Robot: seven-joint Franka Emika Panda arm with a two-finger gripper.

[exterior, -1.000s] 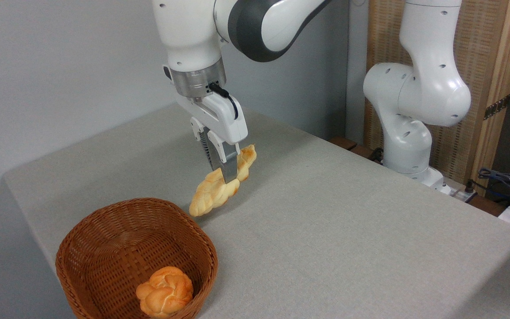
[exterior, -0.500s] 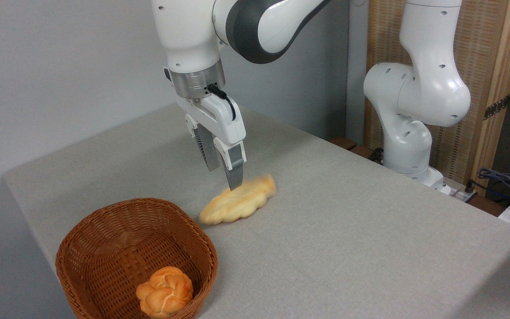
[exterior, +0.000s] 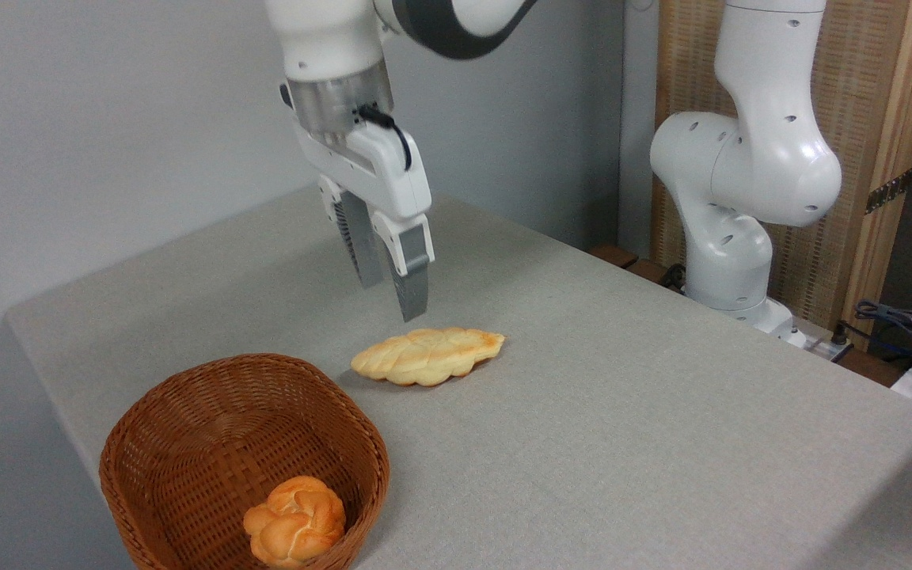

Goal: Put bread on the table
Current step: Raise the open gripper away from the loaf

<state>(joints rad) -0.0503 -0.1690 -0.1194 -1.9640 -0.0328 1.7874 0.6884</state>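
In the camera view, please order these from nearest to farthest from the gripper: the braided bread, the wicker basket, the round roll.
From the gripper:
1. Bread, lying on the table just below it.
2. Wicker basket, lower left.
3. Round roll, inside the basket's near side.

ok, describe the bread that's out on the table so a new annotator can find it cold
Start at the grey-beige table and find the brown wicker basket near its front left corner. Just beyond the basket's rim, on the bare cloth below the open gripper, lies the bread. It is a long, pale-yellow braided loaf with pointed ends, unlike the small round orange roll inside the basket.
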